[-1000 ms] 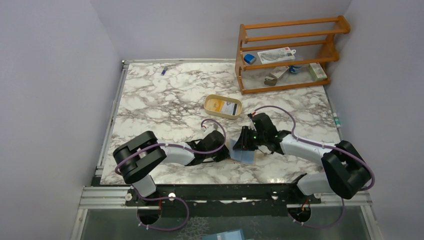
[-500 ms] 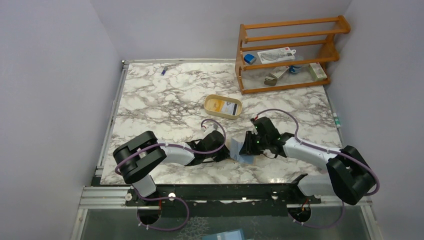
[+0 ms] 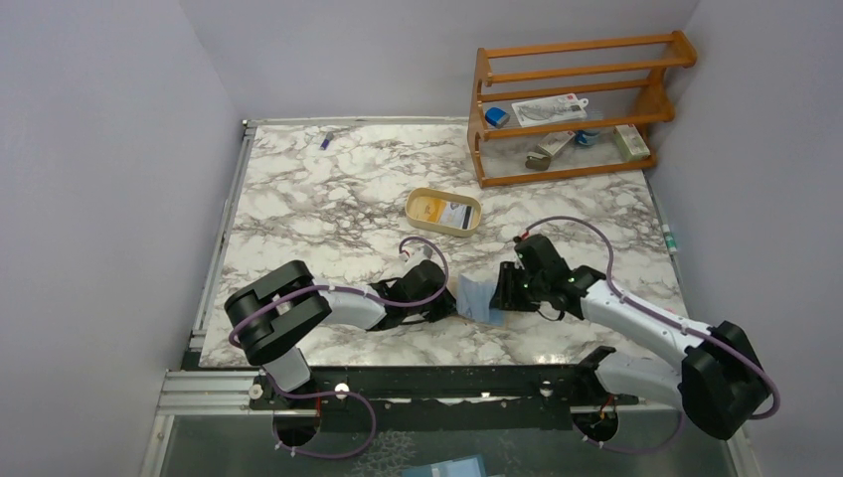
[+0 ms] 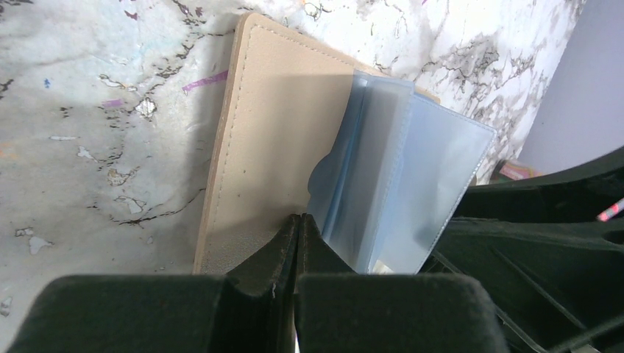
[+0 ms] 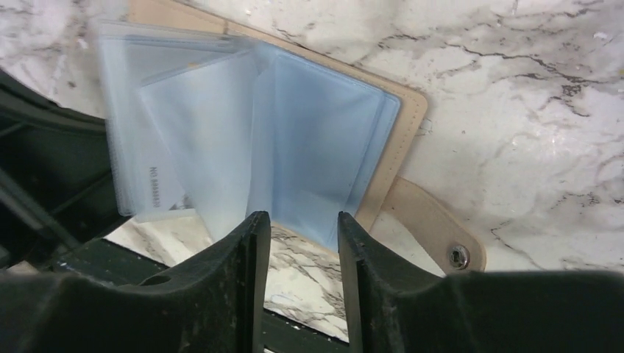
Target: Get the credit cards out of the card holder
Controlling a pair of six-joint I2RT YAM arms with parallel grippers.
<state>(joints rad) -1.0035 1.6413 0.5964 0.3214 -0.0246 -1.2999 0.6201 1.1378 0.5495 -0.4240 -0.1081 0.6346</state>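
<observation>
Near the front edge of the surface: card holder (image 3: pixel 475 296) lies flopped open between the two arms, tan cover down, pale blue plastic sleeves (image 5: pixel 309 140) fanned up, snap tab (image 5: pixel 441 246) lying flat off to one side.
Left pincer (image 4: pixel 296 239): fully shut, tips sitting right on the near edge of the tan cover. Looks like it's pinning the thing down. Can't tell if any of the cover is actually pinched between the tips.
Right pincer (image 5: pixel 300 220): jaws partway apart, nothing between them, hovering just at the open end of the sleeves.
Cards: at least one bluish-white card (image 5: pixel 154 173) sits in a left-hand sleeve, with a printed number showing through. Farther back, the oval tray (image 3: pixel 411 204) holds a yellow-orange card (image 3: pixel 429 209) plus something flat beside it that I can't make out.
Step in hand: I'd say it's lining up to pull a card, one arm anchoring and the other hunting for an edge.
Next move: pretty fiddly imo. The right tips need to get onto the card's edge alone, not sleeve plus card, then close and slide it out along the sleeve opening while the left one holds the cover flat. Those sleeves look floppy and slick, so the whole card holder could lift or skid.
</observation>
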